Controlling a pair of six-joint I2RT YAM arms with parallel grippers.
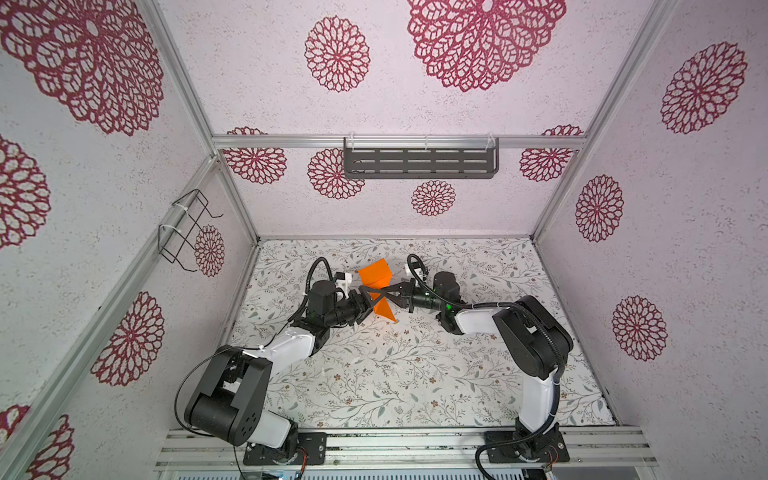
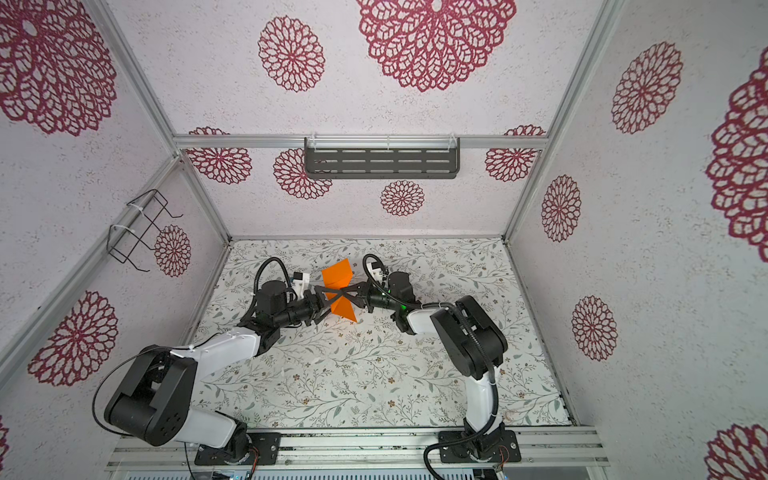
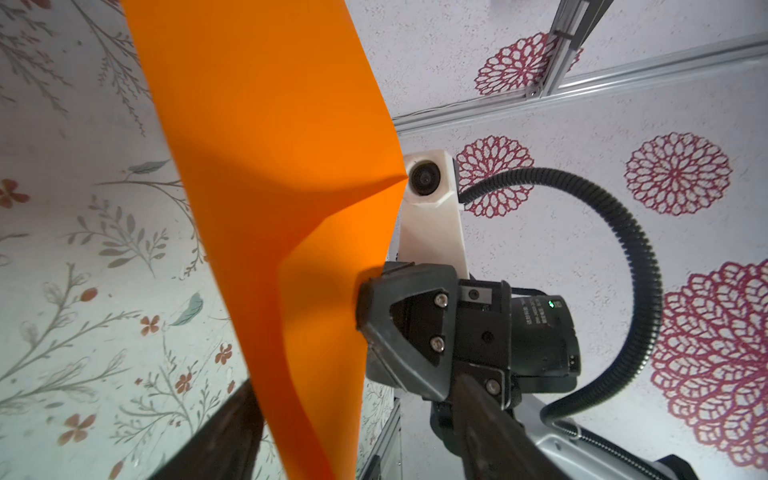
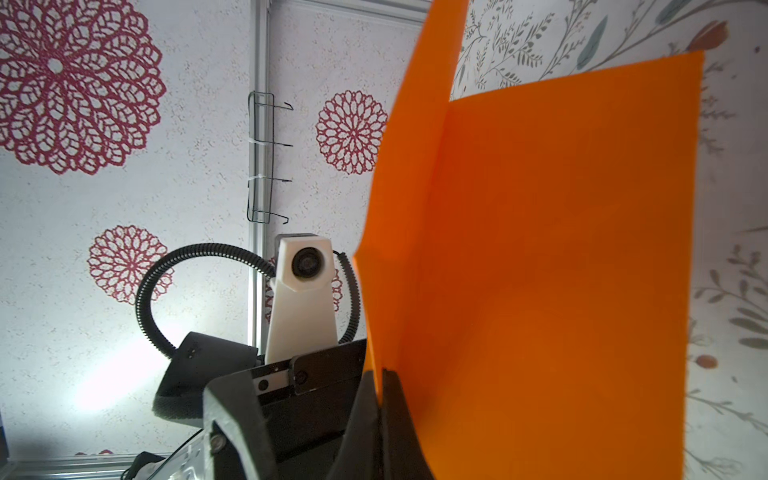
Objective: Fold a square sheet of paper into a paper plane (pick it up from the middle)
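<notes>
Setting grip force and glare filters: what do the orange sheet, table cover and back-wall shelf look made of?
Orange sheet: thin matte paper; creases and bows. Table cover: printed floral film or cloth, low sheen; can't tell which. Back-wall shelf: dark grey slotted sheet metal, probably painted; could be plastic.

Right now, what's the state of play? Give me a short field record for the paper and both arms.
sheet: square sheet of paper, orange, bent, held up in the air, not flat on the table
right gripper: jaws shut on the sheet
left gripper: jaws open, sheet passing between them
fold progress: no plane shape yet
</notes>
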